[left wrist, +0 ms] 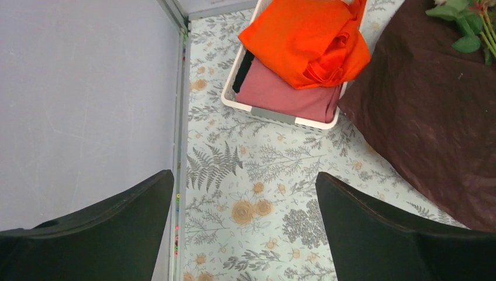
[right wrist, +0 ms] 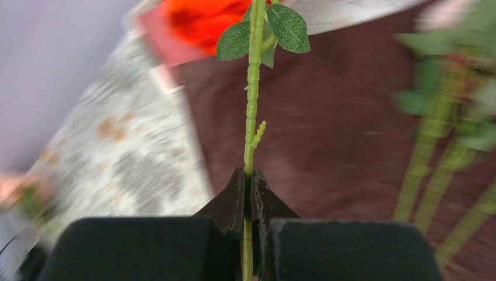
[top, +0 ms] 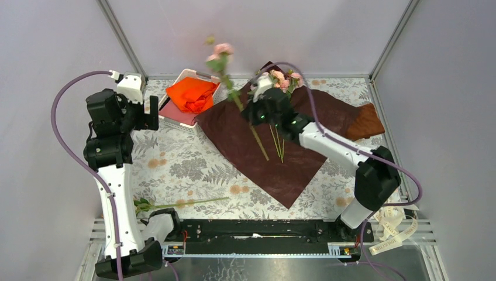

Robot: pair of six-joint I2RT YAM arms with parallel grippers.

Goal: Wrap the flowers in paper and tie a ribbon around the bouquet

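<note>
Right end effector (right wrist: 250, 190): closed tight on the green stem of a single rose (top: 221, 51). The stem is pinched between both fingers and runs straight up from the tips in the wrist view, with two leaves higher on it. From overhead the rose is lifted and tilted. Its pink head is up and to the left, near the tray's far corner, and its lower stem end is over the paper (top: 281, 164). Cannot tell whether that end touches the sheet.

Left end effector (left wrist: 244, 175): fingers wide apart with nothing between them, held above the tabletop (top: 175, 164) just left of the tray (left wrist: 281, 115).

Paper: dark red crinkly sheet, spread flat and set diagonally from mid tabletop to the far right. One edge is just beside the tray.

Flowers (top: 285, 79): pale pink bunch lying on the far part of the paper, heads toward the back wall, stems pointing at the arms.

Loose stem (top: 181, 202) with leaves: on the tabletop near the left arm's base, well apart from the paper.

Ribbon (top: 395, 228): cream with lettering, heaped in loops beside the right arm's base.

Tray contents: orange cloth (top: 193, 93) over a dull pink folded piece (left wrist: 286, 93).

Brown cloth (top: 365, 122): at the paper's far right edge.
</note>
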